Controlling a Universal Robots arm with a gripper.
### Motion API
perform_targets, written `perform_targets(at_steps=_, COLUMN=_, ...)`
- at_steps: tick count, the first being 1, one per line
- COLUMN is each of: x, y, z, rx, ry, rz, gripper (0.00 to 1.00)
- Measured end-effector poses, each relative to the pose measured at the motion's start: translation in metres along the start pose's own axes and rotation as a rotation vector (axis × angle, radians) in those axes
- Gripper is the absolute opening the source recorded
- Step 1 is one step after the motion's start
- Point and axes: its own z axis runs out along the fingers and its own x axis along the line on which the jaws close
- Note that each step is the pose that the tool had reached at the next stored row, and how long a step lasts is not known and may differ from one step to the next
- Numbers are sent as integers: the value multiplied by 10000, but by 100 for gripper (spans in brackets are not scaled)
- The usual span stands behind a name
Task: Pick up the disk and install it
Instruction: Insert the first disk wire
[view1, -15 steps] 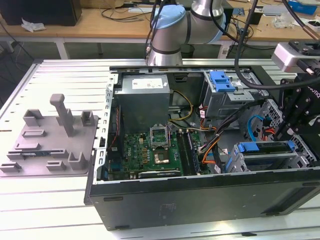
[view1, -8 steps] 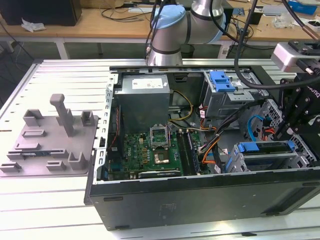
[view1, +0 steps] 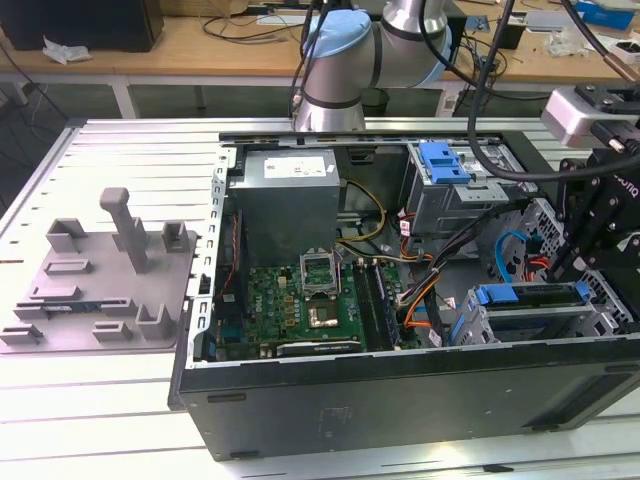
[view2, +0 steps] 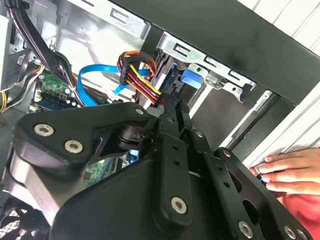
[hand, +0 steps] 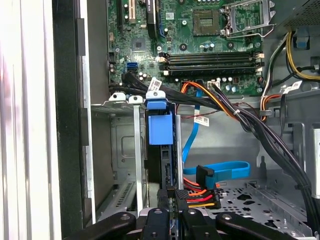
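The disk (view1: 530, 296) stands on edge in the metal drive cage (view1: 520, 325) at the case's front corner, on the exterior view's right, with its blue rail on top. In the first wrist view the disk (hand: 160, 131) runs edge-on into the cage slot (hand: 117, 107), its blue rail end facing the camera. My gripper (hand: 171, 197) is shut on the disk's near end, one black finger on each side. From outside, the gripper (view1: 572, 272) reaches down to the cage. In the second wrist view its fingers (view2: 170, 107) meet by the blue rail (view2: 192, 79).
A blue ribbon cable (hand: 220, 171) and a bundle of orange, red and yellow power wires (hand: 197, 195) lie close beside the gripper. The motherboard (view1: 300, 300), grey power-supply box (view1: 285, 200) and a blue-latched upper cage (view1: 443, 162) fill the case. A person's hand (view2: 290, 172) rests outside the case wall.
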Motion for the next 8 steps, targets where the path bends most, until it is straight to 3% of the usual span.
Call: perform_targets(at_steps=8, x=0, y=0, z=6, rx=8, ry=-1, rz=1, gripper=16)
